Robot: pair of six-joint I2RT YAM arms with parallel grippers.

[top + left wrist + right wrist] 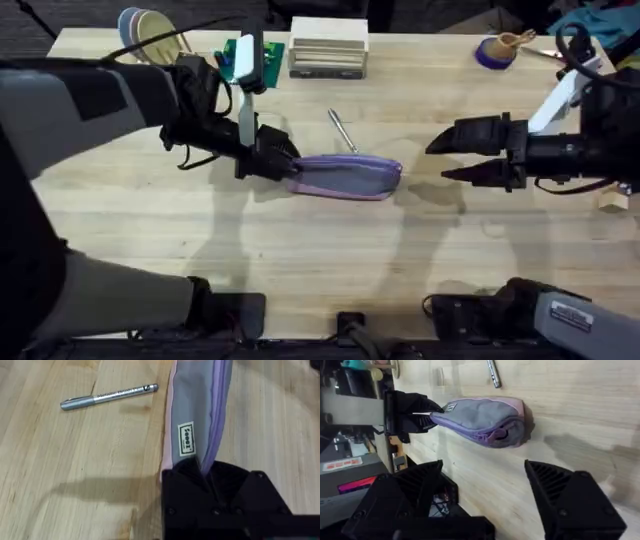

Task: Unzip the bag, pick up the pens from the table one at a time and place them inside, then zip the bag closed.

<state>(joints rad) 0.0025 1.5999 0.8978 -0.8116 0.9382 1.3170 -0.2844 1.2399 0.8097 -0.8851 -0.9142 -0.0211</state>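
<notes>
The left end effector (283, 160) is pinched on the left end of the bag (350, 177), which lies near the middle of the surface (330, 260). The bag looks light and soft, apt to buckle or slide if pushed, so one end wants anchoring while the zipper pull at the other end is drawn; the pull seems to sit at the right end, though that is hard to make out. One bag, and one silvery pen (342, 129) just behind it, stiff, slim, likely to roll. The right end effector (440, 160) hovers spread, apart from the bag.
</notes>
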